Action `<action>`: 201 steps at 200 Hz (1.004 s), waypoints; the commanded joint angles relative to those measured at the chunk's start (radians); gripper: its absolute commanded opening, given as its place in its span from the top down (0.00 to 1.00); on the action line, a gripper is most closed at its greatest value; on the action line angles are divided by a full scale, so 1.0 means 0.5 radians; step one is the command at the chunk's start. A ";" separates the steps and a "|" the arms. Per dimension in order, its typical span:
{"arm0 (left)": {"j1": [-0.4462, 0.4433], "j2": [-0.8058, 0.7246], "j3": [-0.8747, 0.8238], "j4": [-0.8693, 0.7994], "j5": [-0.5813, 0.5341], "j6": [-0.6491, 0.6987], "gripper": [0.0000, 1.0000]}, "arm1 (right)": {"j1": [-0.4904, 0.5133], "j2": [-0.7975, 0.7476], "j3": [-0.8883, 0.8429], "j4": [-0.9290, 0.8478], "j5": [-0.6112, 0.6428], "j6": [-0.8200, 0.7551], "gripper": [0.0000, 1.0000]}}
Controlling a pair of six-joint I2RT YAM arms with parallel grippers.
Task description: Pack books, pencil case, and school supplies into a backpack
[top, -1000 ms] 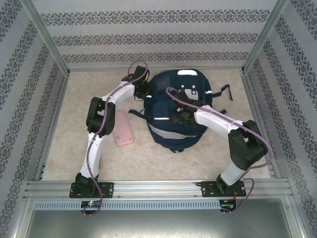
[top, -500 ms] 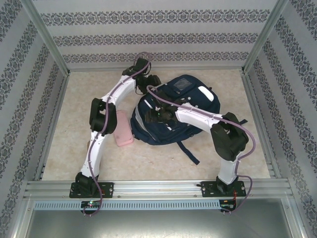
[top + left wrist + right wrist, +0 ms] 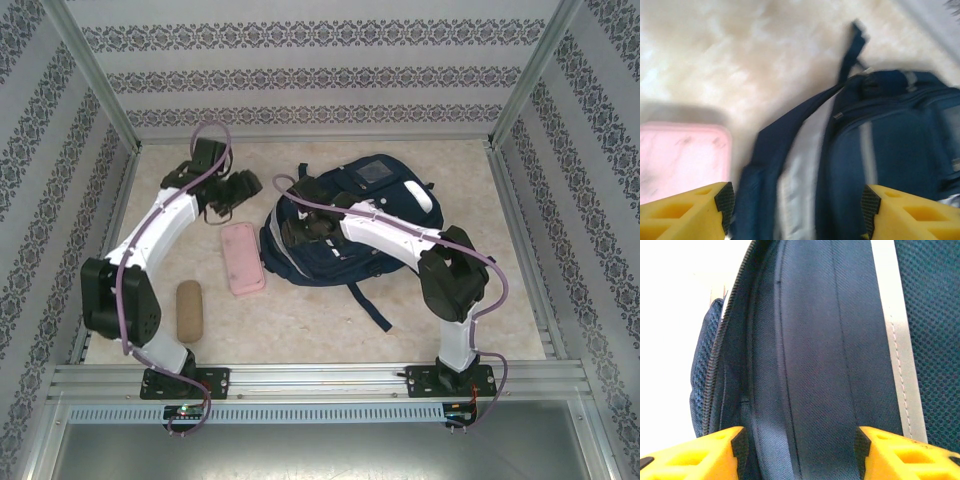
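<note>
Swung the left arm out toward the left wall since half a second ago and drew the left gripper (image 3: 232, 190) away from the backpack (image 3: 330, 262), laying bare a tan piece (image 3: 189, 309) on the table (image 3: 300, 320) beside that arm's elbow. Now hangs over bare table just behind the case (image 3: 243, 257), yellow fingers (image 3: 685, 212) spread wide with nothing between them. From its wrist camera, looks down on a corner of the case (image 3: 682, 160) at left, a dark strap (image 3: 790, 130) in the middle and the backpack (image 3: 900, 150) at right. Shifted the backpack only slightly; lies flat right of centre, white patch (image 3: 420, 195) toward the far right, another strap (image 3: 368, 303) trailing toward the near edge. Right gripper (image 3: 303, 222) down on the backpack's left end, fingers spread wide over the fabric, so not clamped on the backpack. Case flat, just left of the backpack; touching or not, cannot tell. Tan piece well apart from both, nearer the left edge
</note>
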 commanded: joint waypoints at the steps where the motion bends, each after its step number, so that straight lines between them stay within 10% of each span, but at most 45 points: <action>1: 0.018 -0.170 -0.297 0.053 -0.076 -0.001 0.29 | 0.032 0.084 0.047 -0.191 0.246 -0.255 0.41; 50: 0.017 -0.400 -0.738 0.092 -0.094 -0.085 0.21 | 0.051 0.278 0.111 -0.268 0.419 -0.434 0.45; 100: 0.004 -0.421 -0.899 0.090 -0.134 -0.050 0.13 | 0.070 0.144 0.098 -0.231 0.526 -0.443 1.00; 201: -0.231 -0.066 -0.686 -0.057 -0.426 0.096 0.02 | -0.132 -0.482 0.012 -0.133 0.315 -0.224 1.00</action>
